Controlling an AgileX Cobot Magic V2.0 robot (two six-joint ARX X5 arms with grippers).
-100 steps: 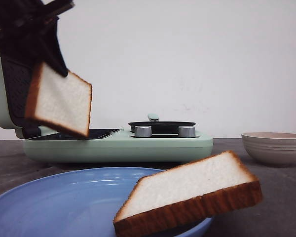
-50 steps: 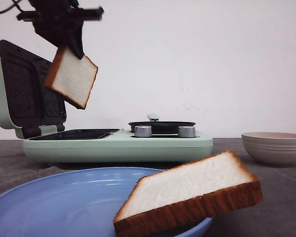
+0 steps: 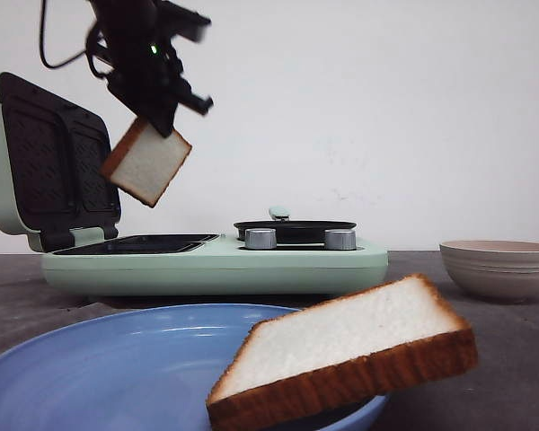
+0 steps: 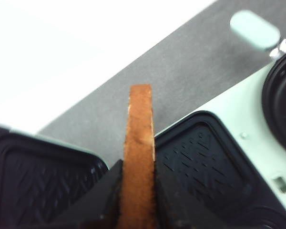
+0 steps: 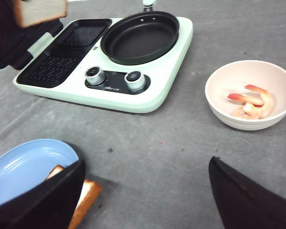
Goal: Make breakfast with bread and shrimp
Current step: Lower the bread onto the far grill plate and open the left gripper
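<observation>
Bread is the matter in hand: one thick square slice of white bread with an orange-brown crust (image 3: 146, 163) hangs in the air above the open sandwich plates at the left end of the mint-green breakfast cooker (image 3: 216, 265), tilted on a corner and touching nothing but the gripper. The left gripper (image 3: 159, 117) is clenched on its upper edge; the wrist view shows both dark fingers (image 4: 104, 191) pressed against the crust from either side. The left arm reaches down from above, wrist angled, so the slice dangles just in front of the raised black grill lid (image 3: 49, 157).

By my judgement the task is at an early stage: no bread lies on the ribbed lower plate (image 5: 57, 62) yet, and the round black frying pan (image 5: 140, 36) beside it holds nothing. Two silver knobs (image 5: 114, 78) sit at the cooker's front edge.

Nearer the camera, the second bread slice (image 3: 341, 350) leans on the rim of the blue plate (image 3: 108, 359), untouched. Further right, the pale ceramic bowl (image 5: 250, 93) on the grey bench (image 5: 181, 143) holds the pink shrimp (image 5: 250, 102), not yet cooked. The right gripper (image 5: 143, 195) hovers with its fingers spread wide, grasping nothing.
</observation>
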